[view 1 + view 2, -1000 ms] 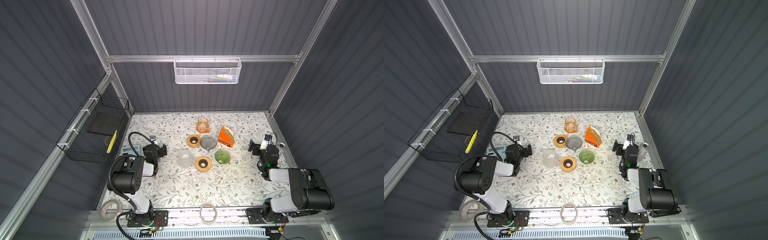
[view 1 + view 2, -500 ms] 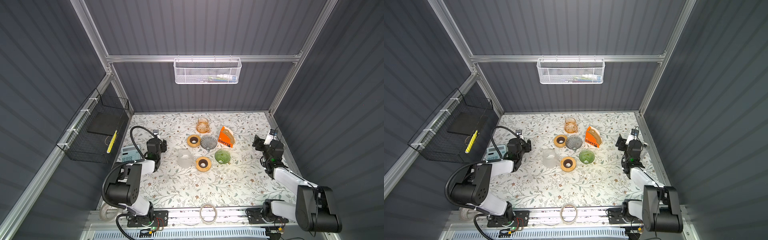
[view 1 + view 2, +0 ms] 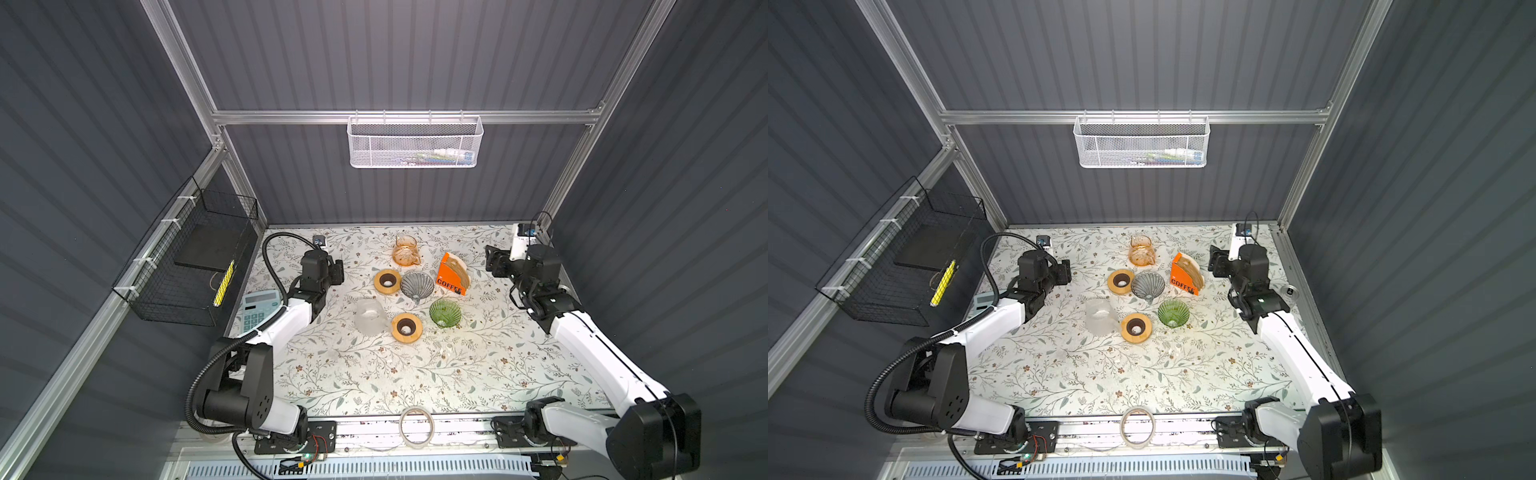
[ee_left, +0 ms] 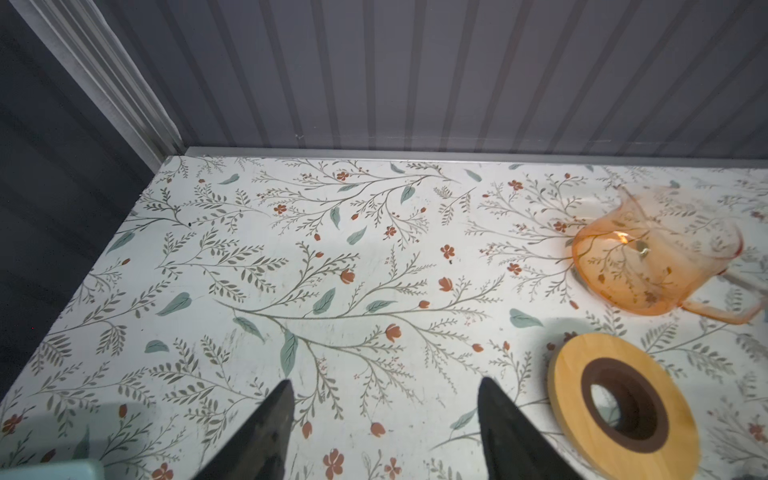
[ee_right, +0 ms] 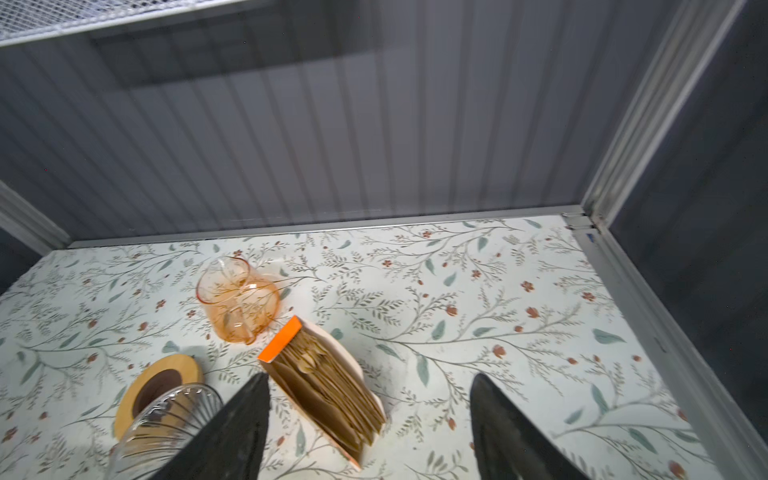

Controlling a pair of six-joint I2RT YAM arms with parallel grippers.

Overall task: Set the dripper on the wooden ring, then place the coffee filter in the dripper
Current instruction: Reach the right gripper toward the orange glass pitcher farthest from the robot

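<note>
Brown paper coffee filters stand packed in an orange COFFEE box (image 3: 453,274) (image 3: 1187,274) (image 5: 328,386) at the back right of the group. A grey ribbed glass dripper (image 3: 417,285) (image 3: 1147,285) (image 5: 166,419) stands just left of the box, and a green glass dripper (image 3: 445,312) (image 3: 1173,312) sits in front of it. My right gripper (image 3: 492,262) (image 5: 370,378) hovers open to the right of the box, empty, with the filters well below and to the left of its fingertips. On the left side, my left gripper (image 3: 337,272) (image 4: 384,384) is open and empty above bare table.
An orange glass carafe (image 3: 405,250) (image 4: 652,266) stands at the back. Two wooden rings (image 3: 387,281) (image 3: 407,327) and a frosted cup (image 3: 368,316) lie near the drippers. A calculator (image 3: 259,309) lies at the left edge, a tape roll (image 3: 417,427) on the front rail.
Both arms have unfolded from their sides and reached toward the back of the table. The right gripper has come closer to the filter box, the left closer to the back wooden ring.
</note>
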